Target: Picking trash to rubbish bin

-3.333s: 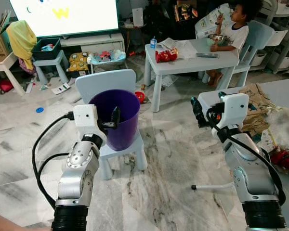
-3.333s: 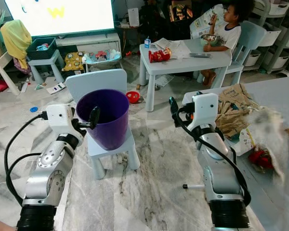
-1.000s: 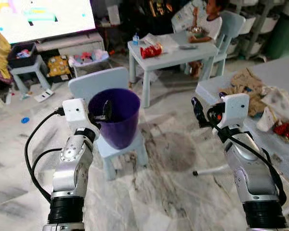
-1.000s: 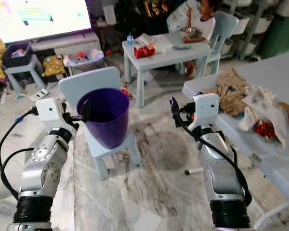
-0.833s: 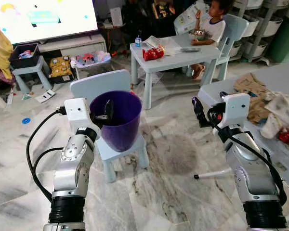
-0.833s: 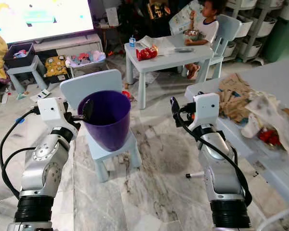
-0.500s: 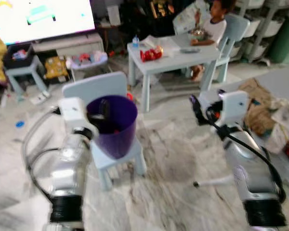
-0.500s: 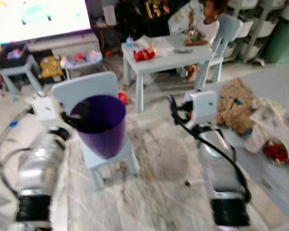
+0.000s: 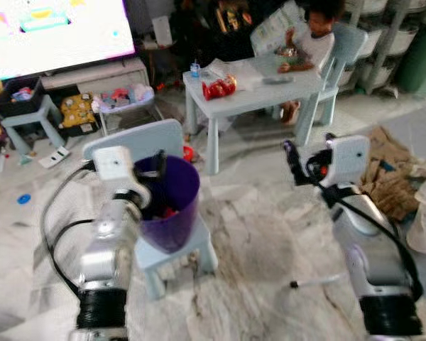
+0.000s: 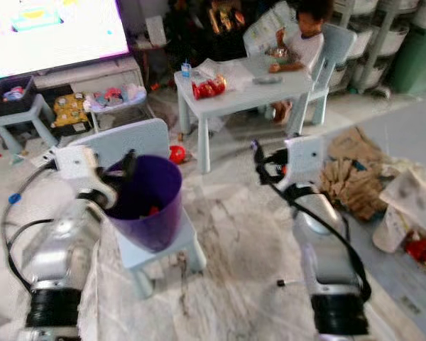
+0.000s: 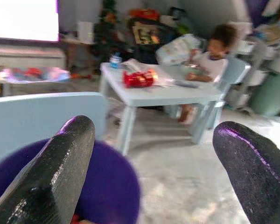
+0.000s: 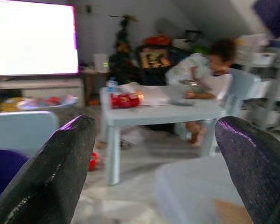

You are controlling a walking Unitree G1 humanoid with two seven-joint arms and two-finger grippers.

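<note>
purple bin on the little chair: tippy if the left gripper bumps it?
Probably. The purple bin narrows toward its base and sits on a small chair seat. It looks like thin plastic, nearly empty, so likely light; the left gripper could shove it off.

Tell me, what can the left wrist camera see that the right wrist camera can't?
Left wrist view: a look down into the purple bin, with something red inside. Right wrist view: a red thing on the floor by the small table, and the corner of a nearer grey table. Both: the bright screen, the pale chair back, the small table with its red packet, and a person sitting there.
</note>
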